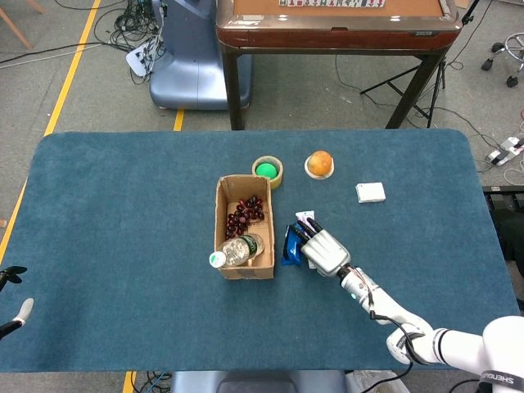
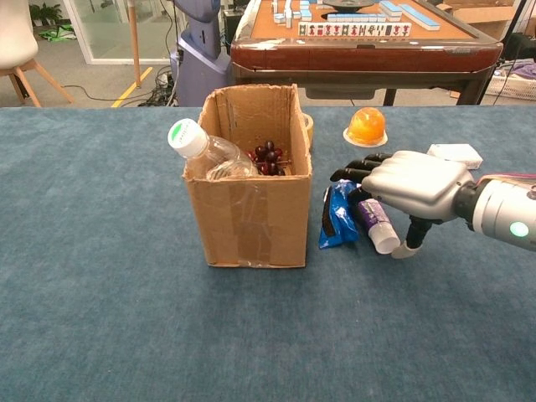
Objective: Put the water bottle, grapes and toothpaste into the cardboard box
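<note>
The cardboard box (image 1: 243, 227) (image 2: 249, 184) stands open at mid-table. Dark grapes (image 1: 246, 214) (image 2: 269, 157) lie in its far half. The water bottle (image 1: 233, 251) (image 2: 205, 155) leans in the near half, its white cap poking over the rim. Right of the box lies the toothpaste (image 2: 377, 224) (image 1: 304, 217), a purple and white tube with its white cap towards me. My right hand (image 1: 322, 250) (image 2: 414, 180) lies over it, fingers curled over the tube's left side and thumb down by the cap. Only the fingertips of my left hand (image 1: 12, 311) show at the table's near left edge, spread and holding nothing.
A blue snack packet (image 1: 290, 244) (image 2: 337, 218) lies between the box and the toothpaste, touching the tube. Behind are an orange on a dish (image 1: 319, 163) (image 2: 366, 126), a roll with a green centre (image 1: 267, 170) and a small white box (image 1: 370, 192) (image 2: 455, 154).
</note>
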